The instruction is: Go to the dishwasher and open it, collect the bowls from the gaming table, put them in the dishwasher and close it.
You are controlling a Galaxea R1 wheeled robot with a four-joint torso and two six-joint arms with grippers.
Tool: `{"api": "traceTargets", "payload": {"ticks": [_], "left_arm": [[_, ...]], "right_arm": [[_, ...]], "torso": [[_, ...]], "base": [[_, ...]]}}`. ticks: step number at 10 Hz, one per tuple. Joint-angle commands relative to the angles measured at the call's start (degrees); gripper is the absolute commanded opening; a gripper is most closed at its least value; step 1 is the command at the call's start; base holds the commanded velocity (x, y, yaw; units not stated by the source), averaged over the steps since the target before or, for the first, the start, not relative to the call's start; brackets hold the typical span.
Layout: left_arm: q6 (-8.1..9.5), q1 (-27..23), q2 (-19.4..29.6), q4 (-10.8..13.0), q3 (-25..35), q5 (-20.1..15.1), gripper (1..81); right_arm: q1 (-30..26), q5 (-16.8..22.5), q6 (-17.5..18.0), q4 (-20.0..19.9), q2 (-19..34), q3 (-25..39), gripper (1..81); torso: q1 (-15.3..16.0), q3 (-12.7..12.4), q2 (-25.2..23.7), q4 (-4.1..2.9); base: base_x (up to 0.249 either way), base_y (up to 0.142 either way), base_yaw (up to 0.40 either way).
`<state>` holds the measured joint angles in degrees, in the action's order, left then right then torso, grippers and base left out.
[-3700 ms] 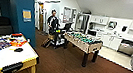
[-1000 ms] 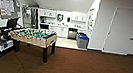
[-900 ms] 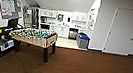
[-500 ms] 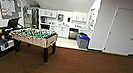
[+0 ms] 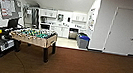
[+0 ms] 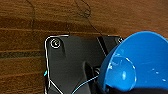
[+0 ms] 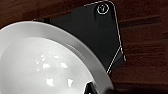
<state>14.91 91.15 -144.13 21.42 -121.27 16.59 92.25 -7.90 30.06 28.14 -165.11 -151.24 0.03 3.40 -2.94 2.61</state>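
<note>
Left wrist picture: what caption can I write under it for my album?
A shiny bright-blue bowl rides at the robot's left wrist, above a dark wooden floor.

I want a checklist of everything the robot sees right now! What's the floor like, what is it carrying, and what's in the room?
Surface: dark wooden plank floor.
Job's things: bright-blue round bowl close at the left wrist; glossy white round bowl close at the right wrist; stainless-steel-fronted dishwasher far off under the kitchen counter, door partly open.
Clutter: green-field foosball table; grey bin with a blue lid.
Grippers: fingers hard to make out in both wrist views.
Cables: thin dark cable lying on the floor.
Surroundings: white kitchen cabinets, noticeboard, white door.
</note>
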Motion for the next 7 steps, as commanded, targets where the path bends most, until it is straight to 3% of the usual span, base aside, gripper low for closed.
{"api": "traceTargets", "payload": {"ticks": [1, 7], "left_arm": [[-0.14, -2.42, 1.82, 0.82, 0.68, -1.3, 1.0], [-0.14, -2.42, 1.82, 0.82, 0.77, -1.39, 1.0]], "right_arm": [[-2.19, 1.84, 0.17, 0.52, 0.98, -0.01, 1.0], [-2.19, 1.84, 0.08, 0.6, 1.07, 0.08, 1.0]], "torso": [[0.02, 0.0, 0.0, 0.0], [0.0, -0.02, -0.04, 0.0]], "base": [[0.101, 0.0, 0.0], [0.13, 0.0, 0.0]]}}
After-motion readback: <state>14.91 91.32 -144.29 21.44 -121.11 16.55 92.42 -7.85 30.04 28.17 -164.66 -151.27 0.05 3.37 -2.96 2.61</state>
